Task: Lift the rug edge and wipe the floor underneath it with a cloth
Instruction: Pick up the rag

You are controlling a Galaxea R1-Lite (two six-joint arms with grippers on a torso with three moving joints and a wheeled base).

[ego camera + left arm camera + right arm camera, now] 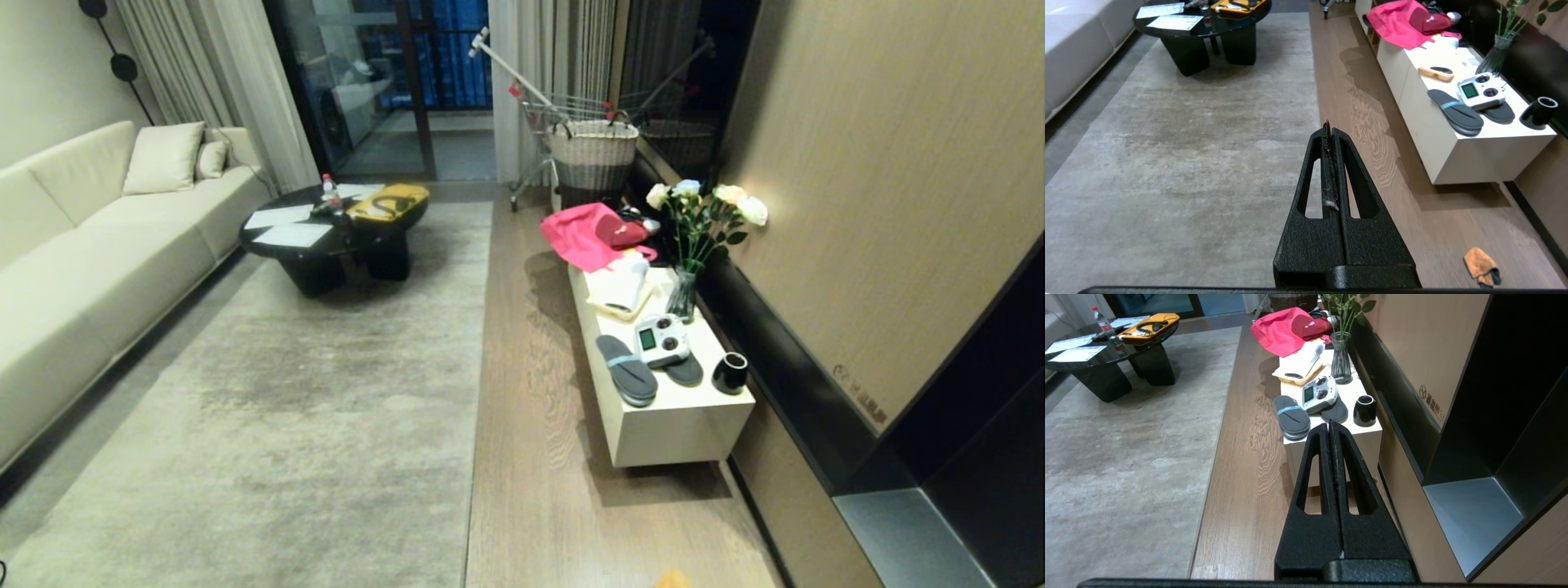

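**A dim living room at night**

A cream sofa (90, 245) with cushions lines the left wall. A round black coffee table (331, 237) stands near the glass balcony door (384, 82), which is flanked by pale curtains (237, 73). Along the wood-panelled right wall (882, 204) runs a low white counter (678, 416). Beyond it stand a woven basket (593, 155) and a shopping cart (543, 122).

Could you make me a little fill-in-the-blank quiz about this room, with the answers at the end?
1. The orange cloth lies on the bare wood ____.
2. The rug edge lies ____ on the floor.
3. The flowers stand in a glass ____.
4. The left gripper has its jaws ____.

Answers: floor; flat; vase; shut
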